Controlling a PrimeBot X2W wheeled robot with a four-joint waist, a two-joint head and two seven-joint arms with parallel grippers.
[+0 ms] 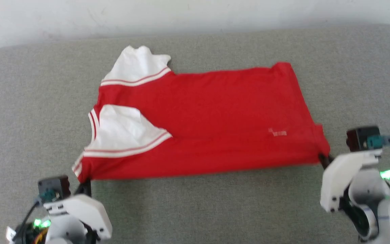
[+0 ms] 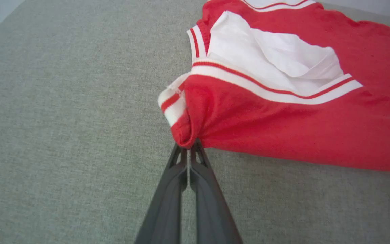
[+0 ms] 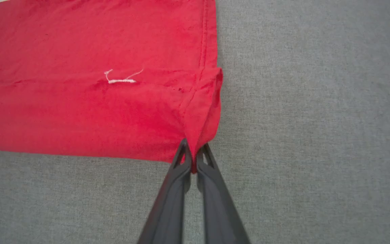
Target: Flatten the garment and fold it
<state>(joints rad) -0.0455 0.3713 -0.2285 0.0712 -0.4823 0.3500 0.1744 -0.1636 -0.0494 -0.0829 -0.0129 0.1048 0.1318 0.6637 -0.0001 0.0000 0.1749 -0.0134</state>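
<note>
In the head view we see the garment [image 1: 215, 118] lying across the middle of the grey padded surface [image 1: 195, 210]. Its red body runs left to right, and one white sleeve [image 1: 127, 130] is laid over the red at the left end. We hold it by its two near corners, the left gripper [image 1: 86, 185] at the sleeve end and the right gripper [image 1: 323, 159] at the bottom end. The near edge runs straight between them, and we judge that to be the reason for the hold: pulling from both ends draws the cloth flat and gives a clean line to fold along. In the left wrist view, our left gripper [image 2: 189, 149] has its two dark fingers clenched on a bunched red corner just beside the striped trim [image 2: 171, 105]. The cloth fans out from the pinch, so the grip seems firm and the pull real. The sleeve above it is creased, so we think the flattening is only partly done. In the right wrist view, our right gripper [image 3: 193, 156] is clamped on the corner of the hem [image 3: 208, 51], where the layers rise to a small peak between the fingers. A loose white thread [image 3: 120, 79] lies along a crease across the red. The cloth below that crease looks like a doubled band, though we cannot tell how many layers we hold.
</note>
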